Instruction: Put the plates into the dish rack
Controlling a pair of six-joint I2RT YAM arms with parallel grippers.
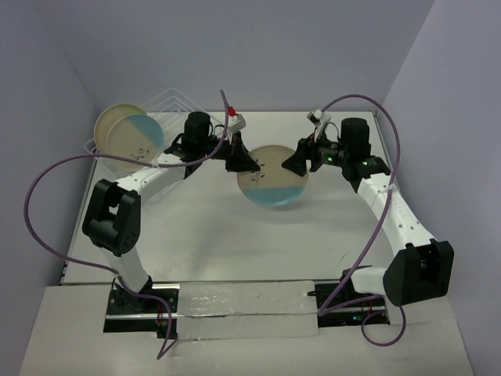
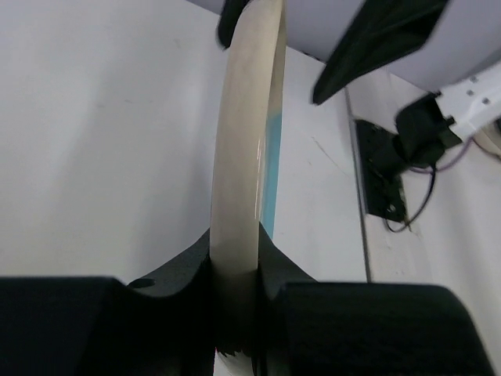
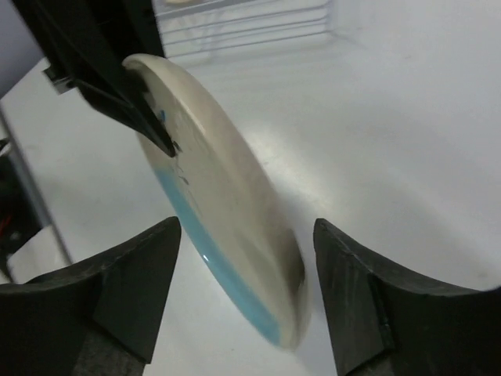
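The third plate (image 1: 272, 175), half cream and half light blue, hung tilted near the middle of the tabletop (image 1: 235, 243), its blue half toward 6 o'clock in the overhead view. It looked lifted clear of the surface, though its lowest edge could not be told for sure.

The left hand (image 1: 243, 160) had it by the rim at about 10 o'clock. Seen from the left wrist, the fingers were closed tight on the cream edge from both faces. That pinch on the thin rim probably suited the job, since a plate held edge-on can be lowered between dividers.

The right hand (image 1: 294, 163) sat at the plate's 2 o'clock edge. Its fingers stood apart, one on each side of the plate, with a visible gap to both faces, so it held nothing. The weight appeared to rest on the left hand alone, which was also the arm nearer the rack.

The dish rack (image 1: 178, 100) stood at 10 o'clock on the tabletop, well apart from the held plate. In it a cream plate (image 1: 112, 124) and a half-blue plate (image 1: 142, 137) leaned one against the other. This plate looked like the last one left to load.
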